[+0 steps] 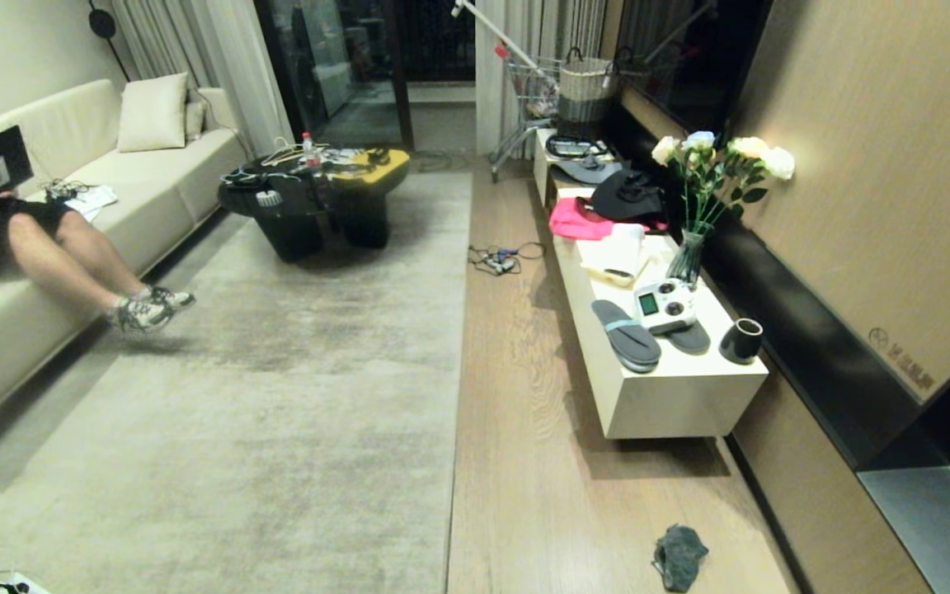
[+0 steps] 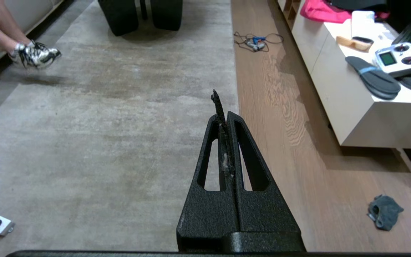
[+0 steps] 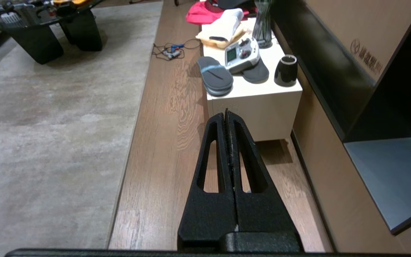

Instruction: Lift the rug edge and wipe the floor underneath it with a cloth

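Dark grey-green and crumpled, the cloth (image 1: pixel 679 557) is seen lying on the floor (image 1: pixel 516 462), near the dark wall base and well apart from the rug edge (image 1: pixel 457 396). The rug edge is laid flat on the wood planks, running straight from near to far. No gripper is seen in the head view. In the left wrist view, the left gripper (image 2: pixel 224 116) is held above the rug edge with its fingers pressed shut, and only a thin dark scrap is stuck between the tips; the cloth (image 2: pixel 384 211) is seen off to one side on the floor. In the right wrist view, the right gripper (image 3: pixel 227 116) is held above the bare floor, fingers pressed shut on nothing, with the white cabinet (image 3: pixel 262 103) just ahead. On the cabinet top, grey slippers (image 1: pixel 627 334), a white remote controller (image 1: pixel 663 305), a black cup (image 1: pixel 741 340) and a vase of flowers (image 1: pixel 710 186) are seen. A tangle of cables (image 1: pixel 501 257) is left on the floor farther on. On the far side of the rug, a person's legs (image 1: pixel 87 264) are stretched out from a pale sofa (image 1: pixel 153 177)
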Robot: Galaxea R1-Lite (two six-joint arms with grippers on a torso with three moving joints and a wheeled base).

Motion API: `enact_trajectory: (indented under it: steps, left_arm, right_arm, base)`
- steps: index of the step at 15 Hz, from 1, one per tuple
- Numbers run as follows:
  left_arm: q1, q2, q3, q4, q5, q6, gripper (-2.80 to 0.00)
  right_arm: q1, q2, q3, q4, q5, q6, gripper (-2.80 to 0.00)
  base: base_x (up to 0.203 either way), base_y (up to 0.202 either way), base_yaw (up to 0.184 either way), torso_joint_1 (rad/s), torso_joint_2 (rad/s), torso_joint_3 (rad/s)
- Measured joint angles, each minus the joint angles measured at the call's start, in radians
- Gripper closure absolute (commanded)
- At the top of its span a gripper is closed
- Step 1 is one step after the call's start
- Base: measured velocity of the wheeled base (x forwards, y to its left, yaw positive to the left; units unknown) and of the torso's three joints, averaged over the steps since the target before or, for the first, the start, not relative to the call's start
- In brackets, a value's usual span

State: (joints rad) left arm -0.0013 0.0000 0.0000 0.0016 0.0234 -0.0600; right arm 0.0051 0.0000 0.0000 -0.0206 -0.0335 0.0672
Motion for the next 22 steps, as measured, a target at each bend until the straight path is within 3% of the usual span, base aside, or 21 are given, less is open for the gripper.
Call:
enact_trajectory:
  steps: [14,22]
  left_arm:
    - [0.0,0.0,0.0,0.0,0.0,0.001,0.0]
    - [0.0,0.0,0.0,0.0,-0.001,0.0,0.0]
  right_arm:
    - [0.0,0.0,0.0,0.0,-0.001,-0.001,0.0]
    - [0.0,0.0,0.0,0.0,-0.001,0.011,0.0]
  base:
    - [0.0,0.0,0.0,0.179,-0.43,-0.257]
    - [0.0,0.0,0.0,0.009,-0.02,-0.011]
